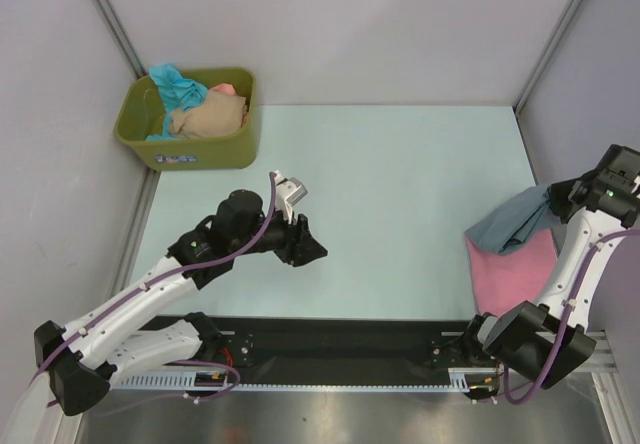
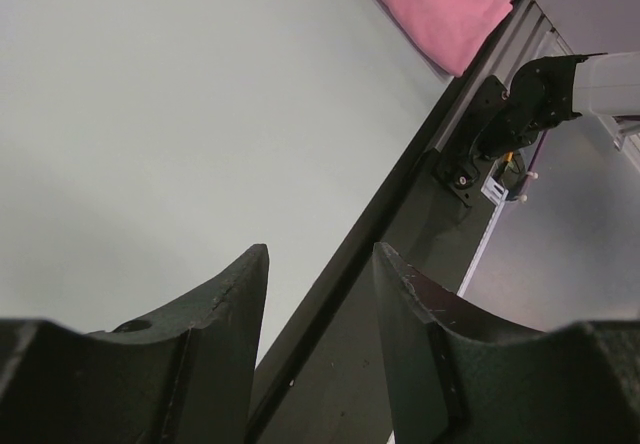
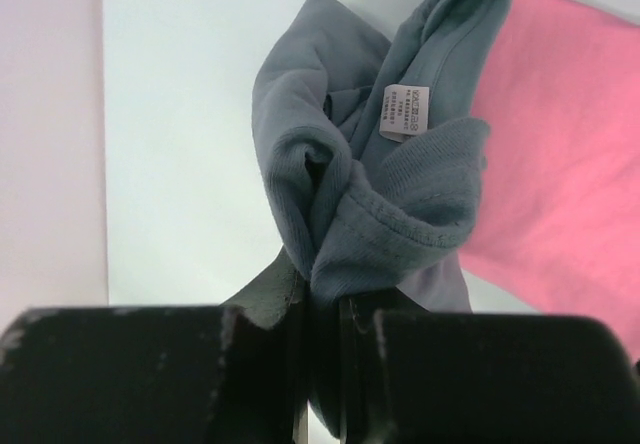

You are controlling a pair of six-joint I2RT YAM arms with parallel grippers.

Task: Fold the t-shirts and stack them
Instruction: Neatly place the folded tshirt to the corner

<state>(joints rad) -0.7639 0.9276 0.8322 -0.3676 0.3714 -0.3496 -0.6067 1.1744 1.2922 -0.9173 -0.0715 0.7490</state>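
Observation:
My right gripper (image 1: 560,202) is shut on the slate grey-blue t-shirt (image 1: 512,222) and holds its bunched cloth lifted at the table's right side; in the right wrist view the shirt (image 3: 380,174) hangs from the jaws with its white label showing. The pink t-shirt (image 1: 512,272) lies folded flat under it, also seen in the right wrist view (image 3: 560,144) and the left wrist view (image 2: 435,4). My left gripper (image 1: 308,244) is open and empty over the bare middle of the table (image 1: 400,184); its fingers (image 2: 225,304) stand apart.
An olive-green tub (image 1: 190,119) at the back left holds teal (image 1: 180,86), beige (image 1: 208,116) and salmon (image 1: 224,90) shirts. A black rail (image 1: 340,349) runs along the near edge. Grey walls close the sides and back.

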